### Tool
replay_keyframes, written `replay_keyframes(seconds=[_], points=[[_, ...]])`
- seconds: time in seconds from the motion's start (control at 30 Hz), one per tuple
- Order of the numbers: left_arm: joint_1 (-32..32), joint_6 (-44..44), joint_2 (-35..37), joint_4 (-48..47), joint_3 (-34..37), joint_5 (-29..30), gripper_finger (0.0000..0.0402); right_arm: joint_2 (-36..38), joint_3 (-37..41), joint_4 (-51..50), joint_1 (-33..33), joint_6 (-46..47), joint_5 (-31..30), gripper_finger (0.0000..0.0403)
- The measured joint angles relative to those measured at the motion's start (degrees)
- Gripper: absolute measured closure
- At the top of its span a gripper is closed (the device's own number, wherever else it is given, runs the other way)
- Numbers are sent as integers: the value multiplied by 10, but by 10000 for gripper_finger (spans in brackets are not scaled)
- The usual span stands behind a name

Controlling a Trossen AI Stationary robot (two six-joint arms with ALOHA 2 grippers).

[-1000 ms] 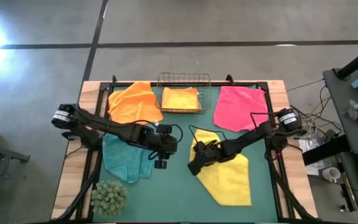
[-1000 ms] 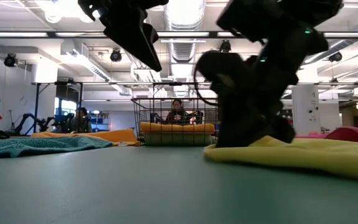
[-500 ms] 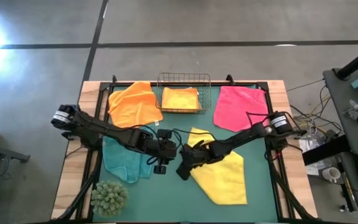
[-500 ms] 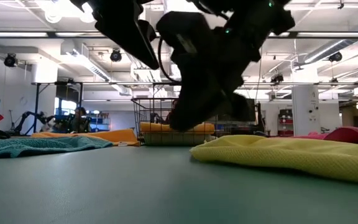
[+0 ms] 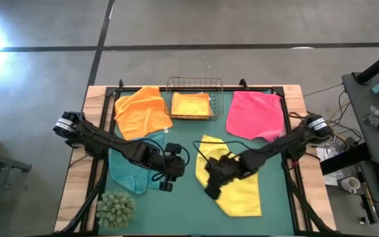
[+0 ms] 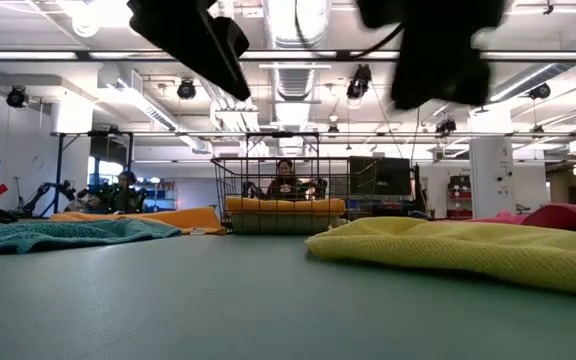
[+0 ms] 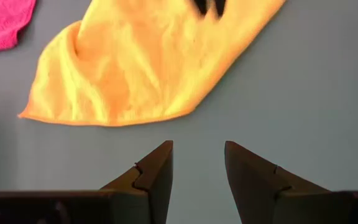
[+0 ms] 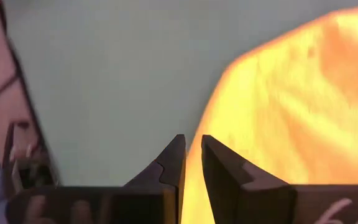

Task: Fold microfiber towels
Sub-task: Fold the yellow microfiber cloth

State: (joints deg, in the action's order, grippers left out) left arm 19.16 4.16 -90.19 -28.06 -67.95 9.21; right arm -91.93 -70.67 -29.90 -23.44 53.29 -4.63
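From above, the yellow towel (image 5: pixel 237 178) lies right of the middle of the table (image 5: pixel 183 210), with its long axis running from the far left to the near right. The right gripper (image 5: pixel 214 187) hangs over the towel's left edge, so this arm is the nearer one for the next fold. The left gripper (image 5: pixel 166 183) waits just left of it, over bare table beside the teal towel (image 5: pixel 125 168). An orange towel (image 5: pixel 142 108) and a pink towel (image 5: pixel 255 113) lie spread at the far side, and one more yellow-orange cloth (image 5: pixel 191 104) sits folded in the basket (image 5: pixel 195 82). A spiky ball (image 5: pixel 116 209) stands at the near left corner.

From table height, the yellow towel (image 6: pixel 468 250) looks thick and soft, slightly raised at its left edge, and both grippers are above the cloth, not touching it.

In the left wrist view, the jaws stand apart with nothing between them, and the yellow towel (image 7: pixel 148 62) lies ahead of them.

In the right wrist view, the jaws are narrow, only a thin gap, and seem to hold nothing; the yellow towel (image 8: pixel 278 112) begins directly in front of them. The grip must probably come down on the near right corner.
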Motion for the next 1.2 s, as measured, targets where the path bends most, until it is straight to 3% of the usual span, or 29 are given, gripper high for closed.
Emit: replay_keyframes(seconds=[0.3,0.73,0.93,1.2], points=[[0,0,0,44,1,2,272,58,1,-82,-132,6,-13,360],[4,1,0,73,2,4,272,63,6,-166,-307,56,-20,360],[4,59,0,72,1,24,272,63,9,-198,-357,108,-19,355],[5,90,0,71,1,44,272,63,59,-171,-387,137,-14,305]])
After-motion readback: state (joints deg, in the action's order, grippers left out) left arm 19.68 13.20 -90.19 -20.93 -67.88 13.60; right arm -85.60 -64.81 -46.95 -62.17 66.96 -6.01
